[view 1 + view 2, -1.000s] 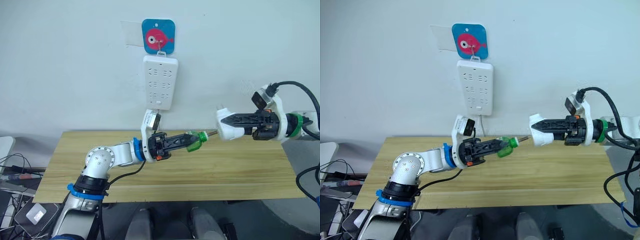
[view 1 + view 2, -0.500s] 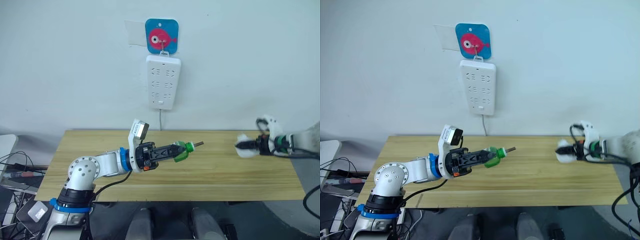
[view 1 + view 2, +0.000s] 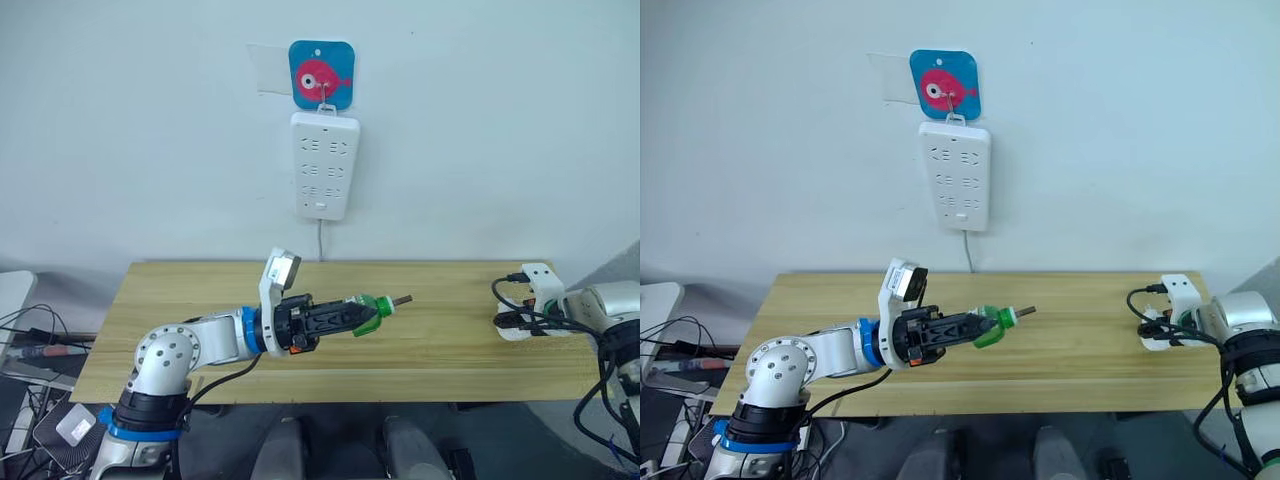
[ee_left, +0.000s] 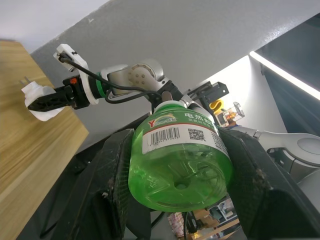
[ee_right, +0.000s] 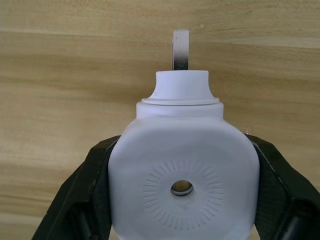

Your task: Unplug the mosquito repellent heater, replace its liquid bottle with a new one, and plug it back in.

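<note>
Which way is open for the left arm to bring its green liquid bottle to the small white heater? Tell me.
Probably across the bare wooden table: nothing stands between the green liquid bottle in the left gripper and the white heater, held low at the far right end by the right gripper.

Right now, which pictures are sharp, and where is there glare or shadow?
Left wrist view: the green bottle is crisp, and a bright light strip glares at the upper right. Right wrist view: the white heater is sharp and evenly lit, with its prong slightly soft. Left eye view: the power strip casts a faint shadow on the wall.
</note>
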Motion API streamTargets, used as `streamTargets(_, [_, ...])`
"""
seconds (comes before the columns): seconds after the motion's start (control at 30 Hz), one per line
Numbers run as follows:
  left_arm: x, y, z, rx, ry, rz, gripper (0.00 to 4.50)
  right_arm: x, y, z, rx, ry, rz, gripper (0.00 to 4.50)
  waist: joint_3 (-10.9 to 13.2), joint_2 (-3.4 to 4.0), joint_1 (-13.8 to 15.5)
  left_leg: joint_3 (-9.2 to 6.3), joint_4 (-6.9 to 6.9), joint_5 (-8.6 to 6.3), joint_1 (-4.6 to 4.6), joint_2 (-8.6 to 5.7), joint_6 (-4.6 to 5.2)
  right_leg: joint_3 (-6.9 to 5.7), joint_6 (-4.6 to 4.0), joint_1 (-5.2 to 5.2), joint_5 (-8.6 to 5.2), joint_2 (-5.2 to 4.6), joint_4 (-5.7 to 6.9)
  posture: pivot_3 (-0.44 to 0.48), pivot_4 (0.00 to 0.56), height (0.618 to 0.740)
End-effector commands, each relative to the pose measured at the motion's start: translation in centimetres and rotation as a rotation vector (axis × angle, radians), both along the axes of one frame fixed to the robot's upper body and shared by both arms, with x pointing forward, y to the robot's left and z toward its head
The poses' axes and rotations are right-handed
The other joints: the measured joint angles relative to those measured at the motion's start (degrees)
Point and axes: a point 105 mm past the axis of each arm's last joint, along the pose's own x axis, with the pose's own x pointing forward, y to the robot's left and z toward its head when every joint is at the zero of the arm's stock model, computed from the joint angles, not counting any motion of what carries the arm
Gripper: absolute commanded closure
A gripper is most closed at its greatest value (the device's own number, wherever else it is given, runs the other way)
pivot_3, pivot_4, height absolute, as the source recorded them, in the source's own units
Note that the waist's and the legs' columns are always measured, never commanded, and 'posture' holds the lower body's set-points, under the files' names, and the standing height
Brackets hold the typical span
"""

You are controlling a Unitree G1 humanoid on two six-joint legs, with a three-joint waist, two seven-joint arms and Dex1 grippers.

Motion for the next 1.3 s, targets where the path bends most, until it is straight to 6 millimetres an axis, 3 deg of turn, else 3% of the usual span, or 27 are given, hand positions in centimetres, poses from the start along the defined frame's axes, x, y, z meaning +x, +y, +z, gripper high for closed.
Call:
streamTargets(0.03, [-0.4, 0.1, 0.9, -0.016, -0.048, -0.002, 2.21, 0.9, -0.5, 0.9, -0.005, -0.057, -0.003, 1.50, 0.00, 0.00, 0.35, 0.00, 0.00, 0.00, 0.00, 0.00, 0.00, 0.00, 0.00, 0.00, 0.00, 0.00, 0.00, -0.015, 0.191, 0.740])
streamTargets(0.3, [-0.1, -0.2, 0.6, 0.007, -0.064, 0.009, 2.21, 1.2, -0.2, 0.2, -0.008, -0.071, 0.026, 1.50, 0.00, 0.00, 0.59, 0.00, 0.00, 0.00, 0.01, -0.03, -0.01, -0.01, 0.00, 0.02, 0.00, -0.01, -0.01, -0.022, 0.186, 0.740])
streamTargets(0.33, [0.0, -0.2, 0.6, 0.009, -0.065, 0.011, 2.21, 1.2, -0.3, 0.1, -0.009, -0.071, 0.029, 0.77, 0.00, 0.00, 0.58, 0.00, 0.00, 0.00, 0.02, -0.03, -0.01, -0.01, 0.00, 0.02, 0.00, -0.01, -0.01, -0.025, 0.187, 0.740])
streamTargets(0.43, [0.1, -0.1, 0.6, 0.010, -0.065, 0.011, 2.21, 1.1, -0.3, 0.4, 0.010, -0.074, 0.026, 0.03, 0.00, 0.00, 0.57, 0.01, 0.00, 0.00, 0.02, -0.03, -0.01, -0.01, 0.00, 0.03, 0.00, -0.01, -0.01, -0.033, 0.185, 0.740])
streamTargets(0.6, [0.7, -0.1, 0.4, 0.007, -0.071, 0.038, 2.21, 1.5, -1.3, 3.4, -0.036, -0.149, 0.041, 0.03, 0.00, 0.00, 0.56, 0.02, 0.00, 0.00, 0.02, -0.02, -0.01, 0.00, 0.00, 0.03, 0.00, -0.01, -0.02, -0.050, 0.182, 0.740])
streamTargets(0.73, [1.1, 0.0, 0.6, -0.009, -0.088, 0.068, 2.21, 1.4, -0.6, 7.9, -0.015, -0.237, 0.058, 0.03, 0.00, 0.01, 0.53, 0.02, -0.01, -0.01, 0.01, 0.01, -0.01, 0.01, 0.00, 0.02, 0.00, -0.03, -0.02, -0.061, 0.180, 0.740])
streamTargets(0.8, [1.5, -0.1, 0.7, 0.001, -0.138, 0.101, 2.21, 1.0, 1.1, 10.1, 0.074, -0.281, 0.059, 0.03, 0.00, 0.01, 0.41, 0.01, -0.03, -0.01, 0.02, 0.01, -0.01, 0.01, 0.00, 0.02, 0.00, -0.02, -0.03, -0.078, 0.179, 0.740])
streamTargets(0.93, [3.5, -0.5, 0.8, 0.057, -0.338, 0.261, 2.21, -0.2, 6.4, 13.9, 0.497, -0.393, 0.074, 0.03, -0.01, -0.02, 0.23, -0.01, -0.04, -0.01, 0.06, 0.02, -0.02, 0.02, -0.03, 0.07, 0.02, 0.14, -0.05, -0.113, 0.179, 0.740])
streamTargets(1.0, [4.8, -0.7, 0.9, 0.098, -0.450, 0.346, 2.21, -0.8, 8.2, 14.9, 0.719, -0.444, 0.107, 0.03, -0.01, -0.01, 0.36, -0.02, -0.04, -0.01, 0.08, 0.01, -0.03, 0.02, -0.10, 0.10, 0.06, 0.24, -0.06, -0.121, 0.179, 0.740])
streamTargets(1.1, [5.7, -1.3, 0.9, 0.154, -0.629, 0.410, 2.21, -2.6, 11.0, 16.1, 0.905, -0.486, 0.236, 0.03, 0.00, -0.01, 0.84, -0.01, -0.04, -0.02, 0.04, 0.01, -0.03, 0.01, -0.11, 0.12, 0.07, 0.19, -0.12, -0.134, 0.180, 0.740])
streamTargets(1.2, [6.7, -2.1, 1.4, 0.163, -0.725, 0.476, 2.21, -3.5, 13.9, 16.9, 1.033, -0.519, 0.285, 0.03, 0.01, -0.04, 0.24, 0.11, -0.06, -0.03, 0.02, 0.03, -0.02, 0.12, -0.11, 0.12, 0.07, 0.15, -0.19, -0.138, 0.180, 0.740])
streamTargets(1.3, [6.7, -3.0, 1.6, 0.165, -0.788, 0.467, 2.21, -4.0, 15.9, 17.3, 1.070, -0.527, 0.220, 0.03, 0.02, -0.06, -0.25, 0.14, -0.07, -0.03, -0.02, 0.03, -0.01, 0.14, -0.10, 0.05, 0.06, 0.17, -0.16, -0.136, 0.179, 0.740])
